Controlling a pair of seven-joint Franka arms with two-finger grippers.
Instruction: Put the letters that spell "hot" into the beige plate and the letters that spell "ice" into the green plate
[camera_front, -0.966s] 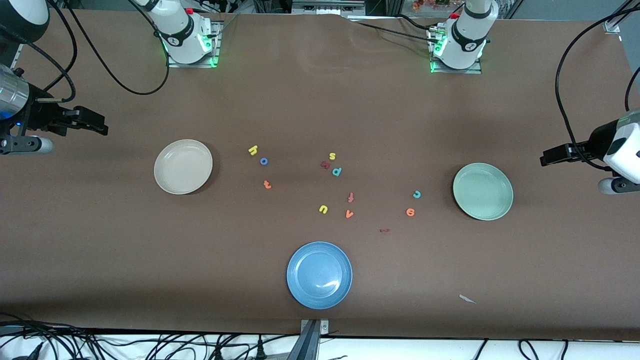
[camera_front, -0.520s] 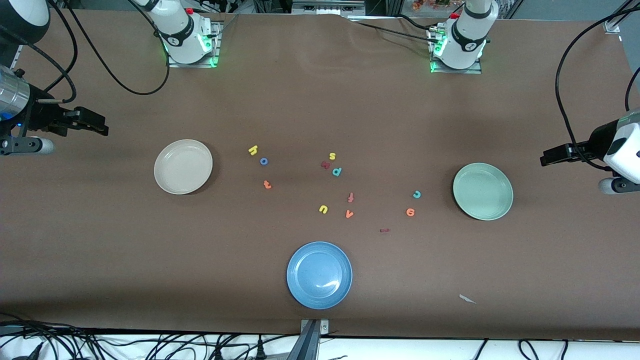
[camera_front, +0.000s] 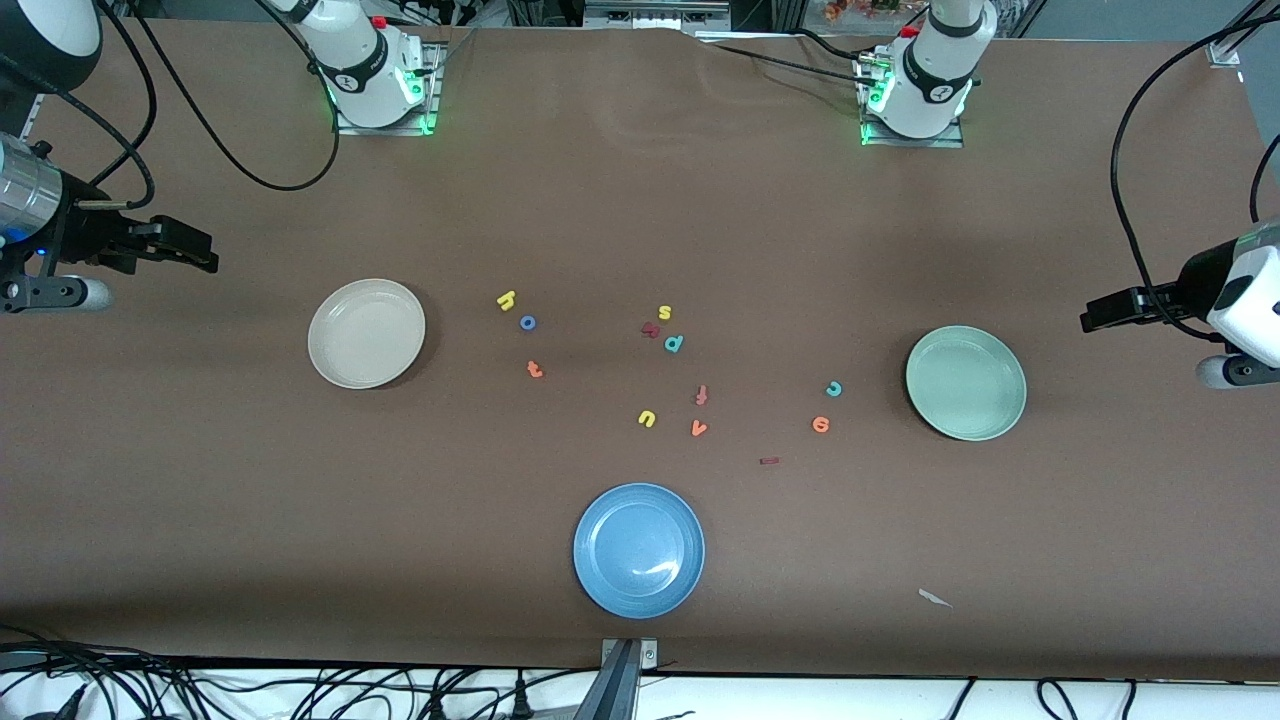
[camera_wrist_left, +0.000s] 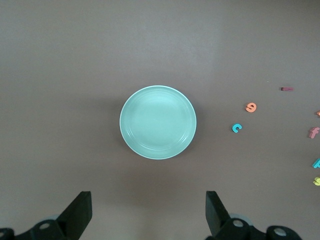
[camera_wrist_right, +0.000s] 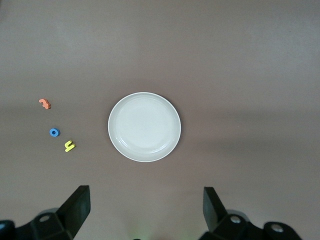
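three plates sit bare: beige plate (camera_front: 366, 333) toward the right arm's end, green plate (camera_front: 966, 382) toward the left arm's end, blue plate (camera_front: 639, 549) nearest the front camera. yellow h (camera_front: 506, 300), blue o (camera_front: 528, 322), orange t (camera_front: 535, 369) lie beside the beige plate. teal c (camera_front: 833, 388), orange e (camera_front: 821, 424) lie near the green plate; the maroon i (camera_front: 769, 461) lies flat, long axis along the table. right gripper (camera_front: 200, 256) and left gripper (camera_front: 1090, 322) hover wide, holding nothing.

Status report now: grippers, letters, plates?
Left gripper and right gripper open, empty. Beige plate, green plate empty; letters lie on the table. Nothing blocking.
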